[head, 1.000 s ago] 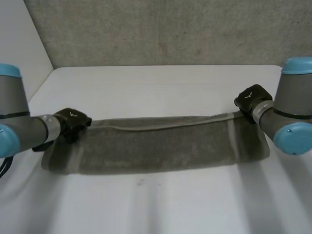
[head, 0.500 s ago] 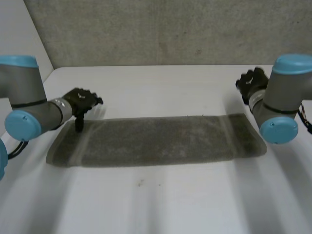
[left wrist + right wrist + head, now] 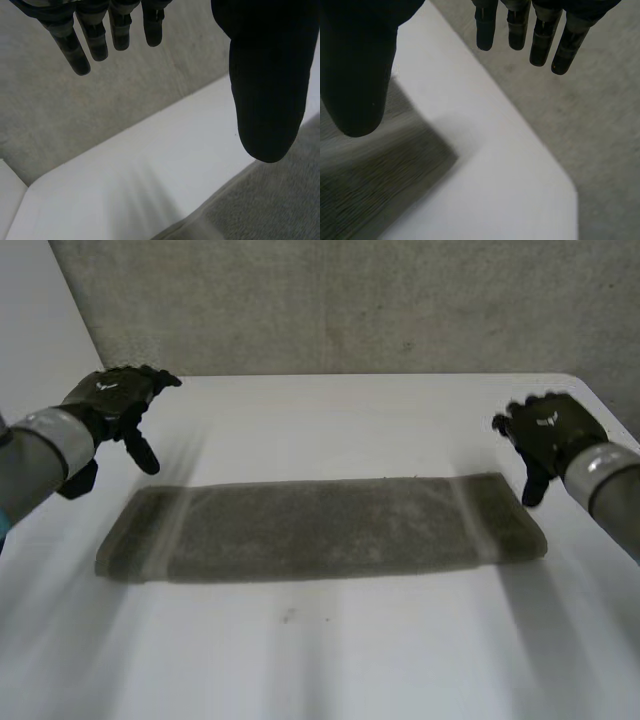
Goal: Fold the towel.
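Note:
A grey-green towel (image 3: 320, 528) lies flat on the white table (image 3: 330, 650) as a long folded strip running left to right. My left hand (image 3: 112, 398) hovers above and behind the towel's left end, open and holding nothing. In the left wrist view its straight fingers (image 3: 95, 35) and thumb (image 3: 267, 85) hang over the table, with the towel's edge (image 3: 260, 210) under the thumb. My right hand (image 3: 548, 430) hovers over the towel's right end, open and empty. The right wrist view has its fingers (image 3: 540, 35) spread above the table corner and the towel's corner (image 3: 380, 165) below the thumb.
A grey floor shows beyond the table's far edge. The table's right far corner (image 3: 560, 175) lies close to my right hand. Bare white table surface extends in front of the towel.
Both hands have let go of the towel's far corners and opened, then risen. The towel has settled flat into its folded strip.

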Tool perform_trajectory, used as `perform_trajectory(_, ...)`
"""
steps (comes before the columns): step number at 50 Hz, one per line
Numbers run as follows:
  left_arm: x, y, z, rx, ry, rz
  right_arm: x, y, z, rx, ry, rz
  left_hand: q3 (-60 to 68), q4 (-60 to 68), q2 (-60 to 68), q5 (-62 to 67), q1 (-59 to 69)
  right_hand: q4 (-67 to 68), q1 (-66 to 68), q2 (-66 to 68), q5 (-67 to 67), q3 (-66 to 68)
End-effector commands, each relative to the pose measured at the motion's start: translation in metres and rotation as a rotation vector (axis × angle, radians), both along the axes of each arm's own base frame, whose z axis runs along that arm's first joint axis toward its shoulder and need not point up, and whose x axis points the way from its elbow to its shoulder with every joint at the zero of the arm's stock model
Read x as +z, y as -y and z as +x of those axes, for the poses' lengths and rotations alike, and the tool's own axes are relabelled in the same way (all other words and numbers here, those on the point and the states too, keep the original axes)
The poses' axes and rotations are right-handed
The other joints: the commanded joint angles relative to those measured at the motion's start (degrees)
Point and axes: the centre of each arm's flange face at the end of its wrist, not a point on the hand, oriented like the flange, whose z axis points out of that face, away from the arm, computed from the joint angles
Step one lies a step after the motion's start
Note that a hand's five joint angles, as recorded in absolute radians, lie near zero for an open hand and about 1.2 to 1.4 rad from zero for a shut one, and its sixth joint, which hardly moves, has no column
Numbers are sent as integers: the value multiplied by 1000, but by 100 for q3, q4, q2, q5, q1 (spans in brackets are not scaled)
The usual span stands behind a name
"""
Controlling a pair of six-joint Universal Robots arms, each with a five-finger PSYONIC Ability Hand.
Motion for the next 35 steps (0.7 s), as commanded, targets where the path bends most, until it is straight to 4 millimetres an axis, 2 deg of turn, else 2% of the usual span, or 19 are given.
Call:
perform_trajectory(1,-16,-37,6,12,-62,-135,-32,-16,-16,15,30,135,49,45,57,-140,21,-312,-179,-319,-332,-225)
perform_trajectory(8,-42,-57,5,8,-86,-146,-70,-11,-28,15,54,195,49,45,57,-140,21,-312,-179,-319,-332,-225)
perform_trajectory(9,-46,-59,5,9,-96,-140,-70,-11,-28,15,54,195,49,45,57,-140,21,-312,-179,-319,-332,-225)
perform_trajectory(11,-47,-60,5,8,-105,-133,-84,-7,-28,15,53,194,49,45,57,-140,21,149,282,142,128,235)
perform_trajectory(14,-48,-60,5,9,-114,-124,-89,-5,-28,17,48,194,49,45,57,-140,21,638,772,631,618,725)
perform_trajectory(16,-48,-60,5,8,-116,-125,-97,-2,-30,13,41,206,49,45,57,-140,21,1795,1928,1788,1774,1881)
perform_trajectory(18,-48,-60,5,8,-116,-125,-100,0,-31,10,38,210,49,45,57,-140,21,2199,2332,2192,2178,2285)
perform_trajectory(19,-48,-60,5,8,-116,-125,-104,2,-32,9,37,215,49,45,57,-140,21,3152,3285,3145,3132,3238)
perform_trajectory(20,-48,-61,5,8,-116,-125,-104,2,-32,9,37,215,49,45,57,-140,21,3161,3295,3155,3141,3248)
perform_trajectory(21,-48,-61,5,8,-116,-124,-105,4,-32,5,31,214,49,45,57,-140,21,5343,5476,5336,5323,5430)
perform_trajectory(22,-48,-61,5,8,-116,-124,-104,9,-35,-10,22,195,49,45,57,-140,21,6675,6808,6668,6654,6761)
perform_trajectory(25,-49,-61,5,5,-114,-121,-99,16,-41,-34,10,159,49,45,57,-140,21,6688,6821,6681,6668,6775)
perform_trajectory(27,-49,-62,5,5,-116,-119,-90,30,-63,-139,-53,88,49,45,57,-140,21,6688,6821,6681,6668,6775)
perform_trajectory(28,-49,-62,5,5,-116,-119,-90,30,-63,-139,-53,87,49,45,57,-140,21,6688,6821,6681,6668,6775)
perform_trajectory(30,-49,-62,5,6,-114,-121,-70,42,-92,-277,-179,-12,49,45,57,-140,21,6688,6821,6681,6668,6775)
perform_trajectory(31,-48,-61,5,6,-116,-123,-70,42,-92,-278,-180,-13,49,45,57,-140,21,6688,6821,6681,6668,6775)
perform_trajectory(32,-48,-62,6,8,-116,-122,-59,48,-109,-341,-260,-65,49,45,57,-140,21,6688,6821,6681,6668,6775)
perform_trajectory(33,-48,-62,6,8,-116,-122,-59,48,-109,-342,-261,-66,49,45,57,-140,21,6688,6821,6681,6668,6775)
perform_trajectory(35,-46,-62,5,6,-115,-129,-46,56,-134,-419,-396,-122,49,45,57,-140,21,6688,6821,6681,6668,6775)
